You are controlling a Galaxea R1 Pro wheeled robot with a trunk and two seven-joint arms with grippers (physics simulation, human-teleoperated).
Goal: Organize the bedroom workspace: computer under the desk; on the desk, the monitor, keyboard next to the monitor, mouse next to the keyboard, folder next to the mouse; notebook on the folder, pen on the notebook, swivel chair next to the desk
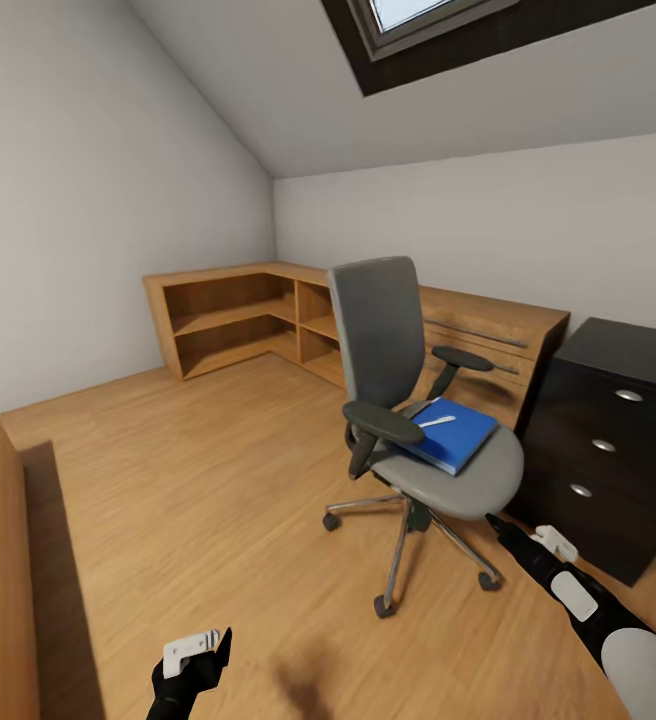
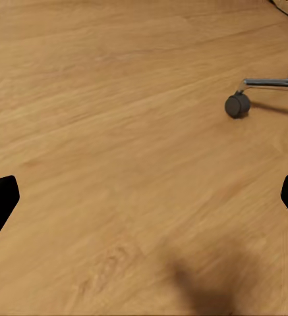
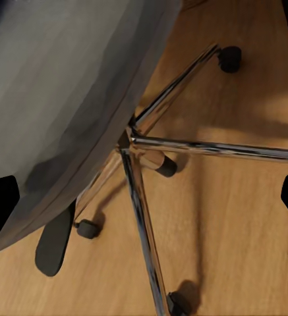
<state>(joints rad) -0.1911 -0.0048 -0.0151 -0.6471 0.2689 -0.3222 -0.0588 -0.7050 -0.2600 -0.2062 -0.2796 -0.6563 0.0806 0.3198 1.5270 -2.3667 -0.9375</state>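
You have one grey swivel office chair with black armrests (image 1: 408, 400) at frame centre, carrying one thin bright blue folder (image 1: 455, 434) and one slim whitish pen (image 1: 435, 422). You can count three round silver knobs (image 1: 604, 445) on the one black drawer unit (image 1: 618, 400) at right, and one low wooden L-shaped shelving unit (image 1: 258, 315) behind.

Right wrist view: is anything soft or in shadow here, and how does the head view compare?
Right wrist view: the swivel chair seat underside looms large, dim and smeary, its chrome legs glinting. Head view: evenly lit and sharp, with a soft dark shadow on the floor between the arms.
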